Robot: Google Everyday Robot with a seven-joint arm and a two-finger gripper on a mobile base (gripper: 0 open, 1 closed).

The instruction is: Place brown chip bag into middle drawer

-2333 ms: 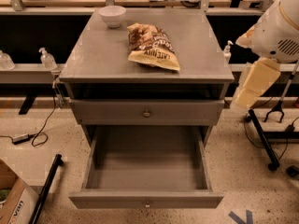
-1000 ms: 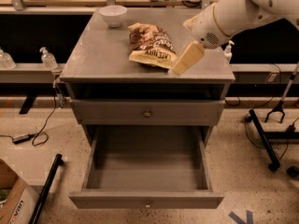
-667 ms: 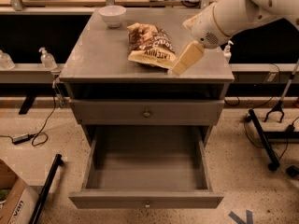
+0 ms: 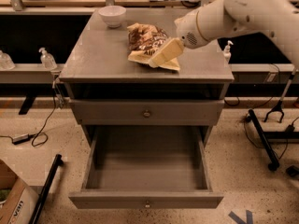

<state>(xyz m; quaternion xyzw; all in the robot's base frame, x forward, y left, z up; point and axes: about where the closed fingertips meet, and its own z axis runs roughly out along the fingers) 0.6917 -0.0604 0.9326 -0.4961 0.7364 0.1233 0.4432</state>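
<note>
Your job was barely started at this point, I'd say. The brown chip bag [image 4: 142,38] was lying on top of the desk [image 4: 98,55], near the middle of it. The white bowl [image 4: 112,15] sat apart from it, at the far edge to the left. Your claw [image 4: 164,54] was up above the bag's near right corner, overlapping it in view, with the white arm [image 4: 233,13] reaching in from the right. Honestly, I couldn't tell whether the claw was wide or narrow. From this angle it just read as one tan shape on top of the foil. The bag looked flat on the desk, so my guess is it wasn't lifted yet.

Good news: the middle drawer [image 4: 145,169] was open, sticking out toward the near side with its bare floor in plain view, so that part needed no work. The upper drawer front [image 4: 187,113] above it was closed, so don't mix those two up.

What was left, as I read it: get a firm hold on the bag and lift it clear of the desk edge. Then bring it forward and down past the closed upper front, and let it go inside the open drawer. So basically the whole carry and drop was ahead of you.
</note>
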